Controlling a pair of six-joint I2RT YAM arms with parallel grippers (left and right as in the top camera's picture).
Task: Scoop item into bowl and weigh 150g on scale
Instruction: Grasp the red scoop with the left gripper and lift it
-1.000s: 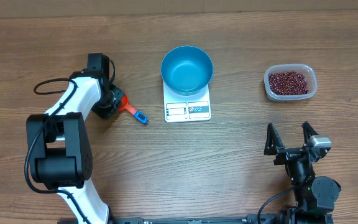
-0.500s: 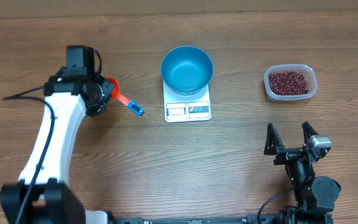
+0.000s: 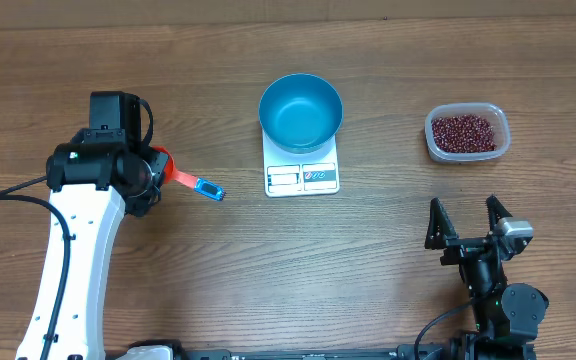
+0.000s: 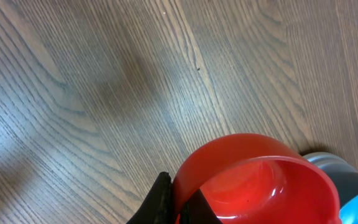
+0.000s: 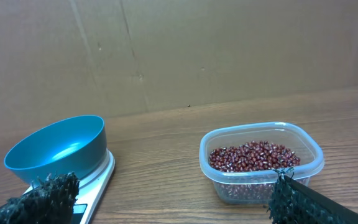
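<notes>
While my left gripper (image 4: 178, 210) is closed tight on the red scoop (image 3: 182, 179), to the left of the scale (image 3: 302, 178), my right gripper (image 3: 462, 206) stands with its jaws spread wide and holds nothing. Bowl (image 3: 300, 108): blue, seated on the scale. Beans (image 3: 461, 131): heaped in the clear tub (image 3: 503, 140), right of the bowl and well apart.

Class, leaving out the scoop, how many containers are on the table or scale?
2. The blue bowl sits on the scale at centre; the clear tub of beans stands to its right. None seems hidden.
</notes>
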